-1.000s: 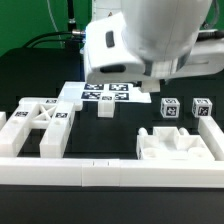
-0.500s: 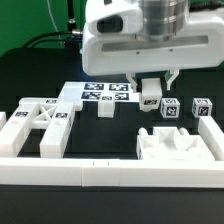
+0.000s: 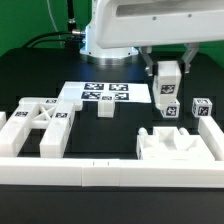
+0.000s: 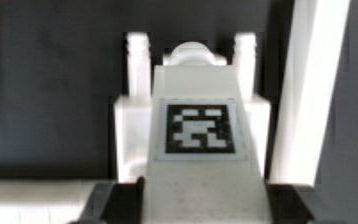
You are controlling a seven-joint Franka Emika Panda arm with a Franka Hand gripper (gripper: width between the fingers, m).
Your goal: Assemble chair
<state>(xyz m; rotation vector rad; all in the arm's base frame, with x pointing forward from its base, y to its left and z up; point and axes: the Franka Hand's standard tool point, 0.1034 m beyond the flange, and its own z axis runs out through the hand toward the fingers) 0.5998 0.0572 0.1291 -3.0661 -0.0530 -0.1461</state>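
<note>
Shifted to the exterior view's right since earlier, the jaws are clamped on 1 upright square post (image 3: 167, 88).

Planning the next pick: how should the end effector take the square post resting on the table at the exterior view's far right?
Probably from above, pinching the square post across its two flat side faces. It sits apart from the slab piece, with free space on both sides, and parallel faces suit a pinch.

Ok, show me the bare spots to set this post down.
Free: table between X-braced panel and slab, behind the front rail; also the exterior view's far left, beside the marker board. Crowded: around the gripper, its post and the loose post.
</note>
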